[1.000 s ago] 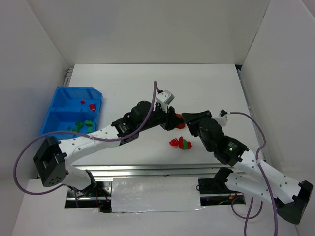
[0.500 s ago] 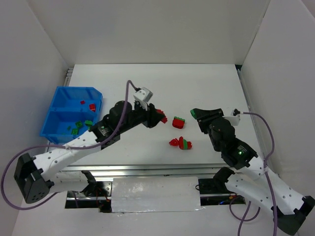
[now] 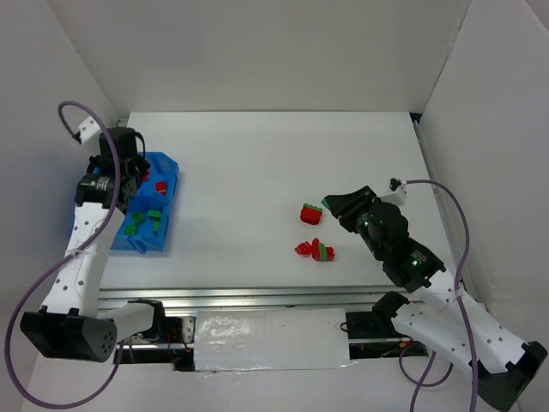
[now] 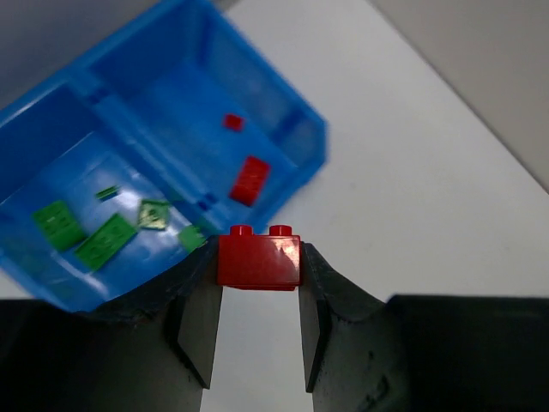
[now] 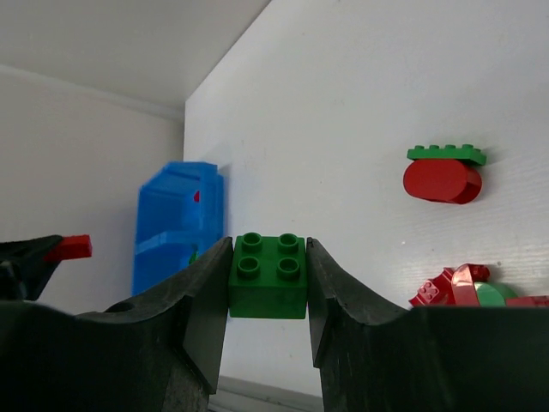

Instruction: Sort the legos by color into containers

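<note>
At the left edge of the bench, about midway along it, a bright blue bin split by a middle wall into two compartments. In the compartment toward the far edge, two red legos; in the compartment toward the near edge, several flat green legos, scattered and lying apart from each other. Left pincer raised over the bin, by the rim that faces the middle of the bench, narrowed onto a red brick with two studs up, both fingers pressed flat against its ends. Right pincer toward the right half of the bench, nearer the near edge than the far one, clamped likewise on a square green brick with four studs showing on top. Just beside that pincer in the top view, toward the left edge, a rounded red piece capped by a green plate, lying on the bench. Nearer the near edge, a small heap of red and green legos, touching each other, too jumbled to count. Both loose groups well apart from the bin, with bare white bench between. Purple cables looped from each wrist.
</note>
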Controlling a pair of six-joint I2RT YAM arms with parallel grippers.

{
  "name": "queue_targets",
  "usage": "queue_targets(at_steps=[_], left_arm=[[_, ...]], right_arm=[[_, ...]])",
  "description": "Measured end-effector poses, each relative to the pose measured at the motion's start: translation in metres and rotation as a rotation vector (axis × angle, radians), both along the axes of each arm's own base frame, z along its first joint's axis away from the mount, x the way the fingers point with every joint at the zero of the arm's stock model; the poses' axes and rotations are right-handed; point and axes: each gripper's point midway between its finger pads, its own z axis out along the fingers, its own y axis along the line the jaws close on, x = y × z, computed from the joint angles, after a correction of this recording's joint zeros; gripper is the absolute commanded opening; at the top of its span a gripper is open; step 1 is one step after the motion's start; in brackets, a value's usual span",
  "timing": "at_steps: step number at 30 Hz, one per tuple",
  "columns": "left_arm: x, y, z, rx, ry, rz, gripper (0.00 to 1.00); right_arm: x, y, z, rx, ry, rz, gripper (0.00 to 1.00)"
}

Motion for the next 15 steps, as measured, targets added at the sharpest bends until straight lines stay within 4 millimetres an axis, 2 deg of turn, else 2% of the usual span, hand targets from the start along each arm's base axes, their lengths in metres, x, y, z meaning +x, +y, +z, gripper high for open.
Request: queue_targets(at_steps=[2,3,5,8,11,15], left_arm=[[-0.013,0.039,-0.018,-0.02,0.075,0.152,0.0],[-0.019,0.051,-0.029,-0.03,0.112,0.201,0.0],[-0.027,0.068,-0.049,-0.046,0.169,0.248,0.0],[-0.028,0.077,-0.068,-0.076,0.226,0.262,0.0],[-0.013,0.078,-0.076,-0.094,0.252,0.255,0.0],[0.026,0.085,-0.084,-0.121,0.239,0.248,0.0]], right_arm=[[-0.003,0.004,0.001,-0.014,-0.008,0.036,0.0],[-0.005,0.005,0.002,-0.02,-0.013,0.052,0.0],[-0.008,0.008,0.004,-0.029,-0.026,0.082,0.0],[-0.012,0.012,0.006,-0.046,-0.042,0.127,0.0],[-0.015,0.021,0.007,-0.063,-0.054,0.184,0.0],[-0.019,0.035,0.007,-0.079,-0.071,0.274,0.0]])
